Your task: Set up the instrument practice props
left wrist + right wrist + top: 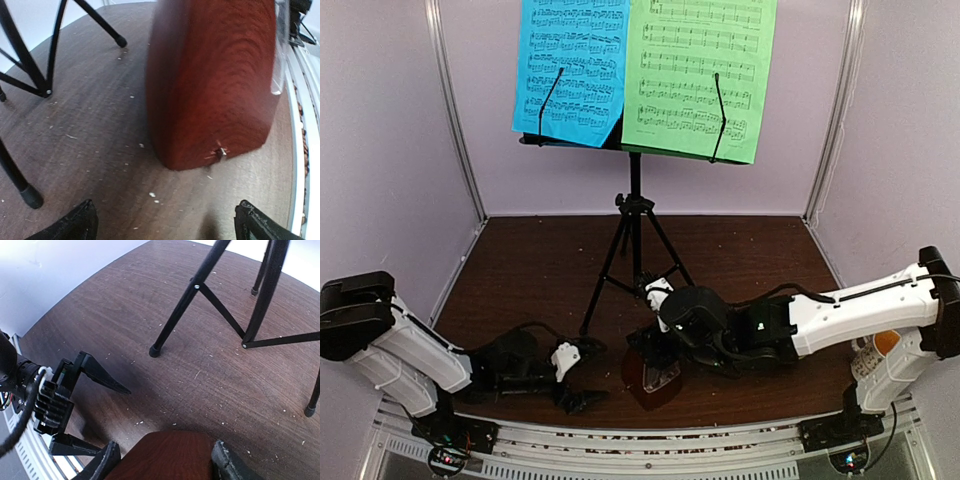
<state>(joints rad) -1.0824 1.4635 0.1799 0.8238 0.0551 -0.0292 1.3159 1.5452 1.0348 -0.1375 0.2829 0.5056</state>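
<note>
The black tripod music stand [635,205] rises at the back centre of the table, with a blue sheet [572,70] and a green sheet [700,75] clipped on its desk. The reddish-brown metronome [655,377] stands near the front edge, between the two arms. My right gripper [165,462] reaches over it from the right, its fingers pressed against two opposite sides of the wooden body [172,455]. My left gripper [167,222] moves low over the table just left of the metronome [215,85], jaws wide apart with only bare tabletop between them.
The stand's legs [185,305] spread over the dark wooden table [530,270] behind the metronome; one foot [30,197] is close to my left fingers. Pale walls and metal posts close off three sides. A slotted rail [650,450] runs along the front edge.
</note>
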